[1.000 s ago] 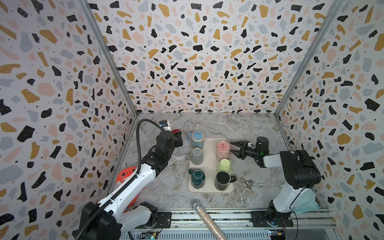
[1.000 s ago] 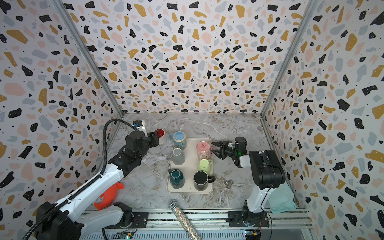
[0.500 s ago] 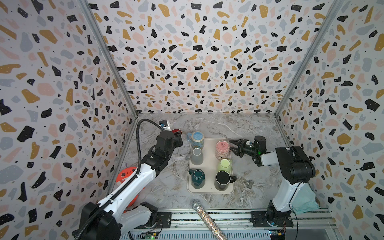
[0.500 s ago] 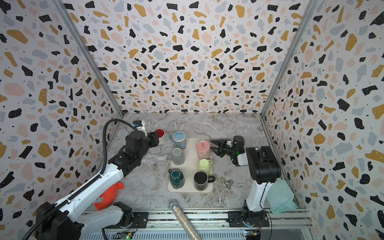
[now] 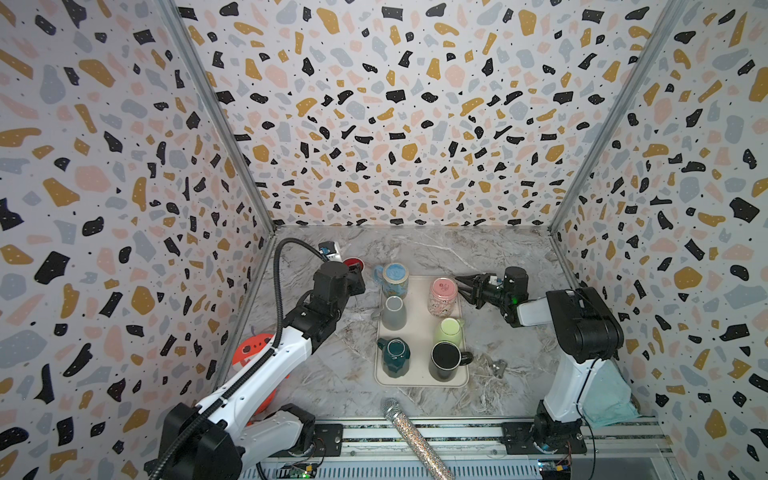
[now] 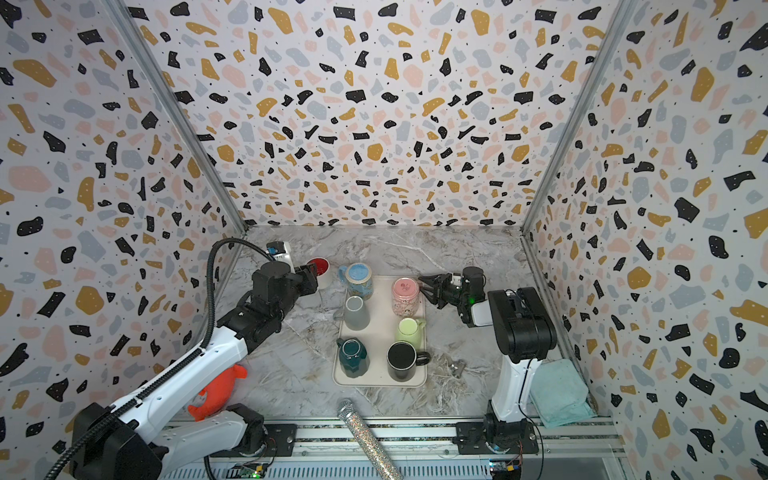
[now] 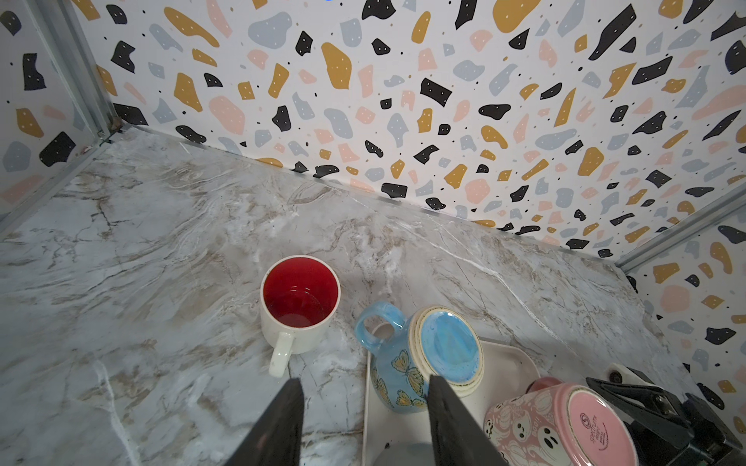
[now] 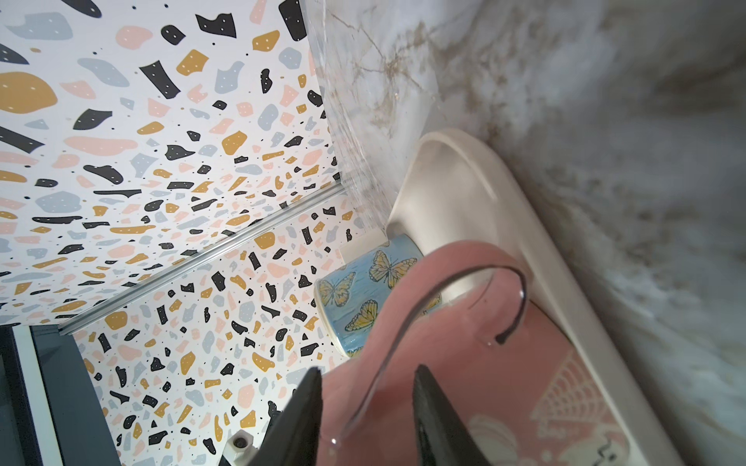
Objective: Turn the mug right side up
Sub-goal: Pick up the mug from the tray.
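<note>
A pink mug (image 5: 442, 296) (image 6: 405, 297) with ghost prints stands upside down at the back right of a cream tray (image 5: 417, 332) (image 6: 380, 328). My right gripper (image 5: 463, 288) (image 6: 424, 286) (image 8: 369, 371) is level with it on its right side and is open. The mug's pink handle (image 8: 464, 254) lies between its fingers; I cannot tell whether they touch it. My left gripper (image 5: 357, 276) (image 7: 363, 381) hovers open and empty over the table, left of the tray's back corner. The pink mug (image 7: 557, 427) also shows in the left wrist view.
Also on the tray: an upside-down blue butterfly mug (image 5: 394, 279), an upside-down grey cup (image 5: 393, 312), a green mug (image 5: 449, 330), a teal mug (image 5: 394, 356) and an upright black mug (image 5: 446, 360). A white mug with a red inside (image 7: 298, 302) stands upright on the table. A glitter microphone (image 5: 415, 436) lies at the front.
My right gripper has moved left to the pink mug and its jaws have narrowed around the handle. The left arm has not moved.
</note>
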Tool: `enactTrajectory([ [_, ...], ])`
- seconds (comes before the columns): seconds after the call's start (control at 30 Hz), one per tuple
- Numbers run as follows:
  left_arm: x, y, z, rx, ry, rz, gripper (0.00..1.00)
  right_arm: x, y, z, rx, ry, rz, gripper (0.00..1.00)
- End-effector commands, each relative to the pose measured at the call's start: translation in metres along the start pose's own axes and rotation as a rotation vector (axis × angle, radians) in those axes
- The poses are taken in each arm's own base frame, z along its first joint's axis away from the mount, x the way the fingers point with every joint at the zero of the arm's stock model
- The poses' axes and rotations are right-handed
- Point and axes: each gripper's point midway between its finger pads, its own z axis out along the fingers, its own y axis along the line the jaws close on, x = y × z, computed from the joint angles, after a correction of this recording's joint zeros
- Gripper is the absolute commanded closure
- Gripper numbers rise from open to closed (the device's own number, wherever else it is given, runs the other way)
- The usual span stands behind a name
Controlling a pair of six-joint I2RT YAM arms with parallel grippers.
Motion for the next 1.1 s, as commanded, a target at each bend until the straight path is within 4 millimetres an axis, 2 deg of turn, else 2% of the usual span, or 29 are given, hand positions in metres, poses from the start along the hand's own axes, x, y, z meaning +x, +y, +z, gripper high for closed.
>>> enactTrajectory([
  [0.0,-0.019,-0.006,-0.004,0.012,-0.048,-0.002,0.50,0.000,0.014,0.006,-0.031,0.008,-0.039,0.61],
  [0.6,-0.019,-0.005,-0.004,0.000,-0.046,0.007,0.50,-0.004,0.012,0.036,-0.049,0.061,-0.028,0.62],
  [0.7,-0.019,-0.004,-0.004,-0.001,-0.045,0.009,0.50,-0.003,0.015,0.041,-0.061,0.076,-0.032,0.71],
  [0.87,-0.020,-0.003,-0.006,-0.006,-0.048,0.012,0.50,0.000,0.029,0.051,-0.089,0.100,-0.060,1.00],
  [1.07,-0.024,-0.002,-0.009,-0.011,-0.059,0.013,0.50,0.002,0.056,0.058,-0.133,0.122,-0.124,1.00],
])
